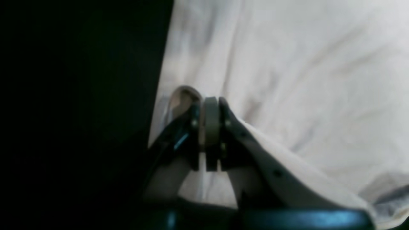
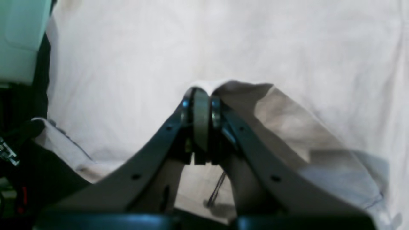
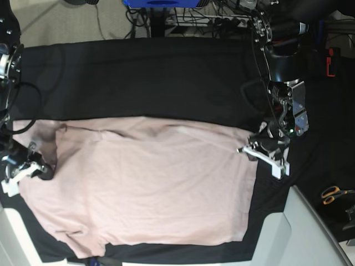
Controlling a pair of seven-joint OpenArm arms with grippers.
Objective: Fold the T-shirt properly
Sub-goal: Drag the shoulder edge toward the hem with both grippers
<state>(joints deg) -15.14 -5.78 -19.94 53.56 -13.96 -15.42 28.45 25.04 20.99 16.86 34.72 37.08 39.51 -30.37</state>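
T-shirt (image 3: 144, 183) lies spread across the near half of the black tablecloth (image 3: 138, 77) in my base view, pale pink, mostly flat with shallow wrinkles. Ribbed collar is not clear to me from here.

Left gripper (image 1: 209, 105): jaws pressed together. Left wrist view shows a fold of T-shirt fabric (image 1: 287, 80) pinched at the tips, cloth draping over the outer finger and down to the right. The shirt's edge runs straight up the frame, black cloth to its left. In the base view this gripper (image 3: 260, 148) sits at the shirt's right-hand edge, near the upper corner, touching the fabric.

Right gripper (image 2: 201, 95): jaws also pressed together, pinching T-shirt cloth (image 2: 223, 48). A small peak of fabric rises right at the tips and a folded flap hangs off to the right of them. In the base view it (image 3: 30, 166) is at the shirt's left-hand edge, where the fabric bunches up near the sleeve area.

Both arms are at opposite ends of the garment, well apart.

Orange-handled scissors (image 3: 334, 194) lie on the tablecloth off to the right, apart from the shirt.
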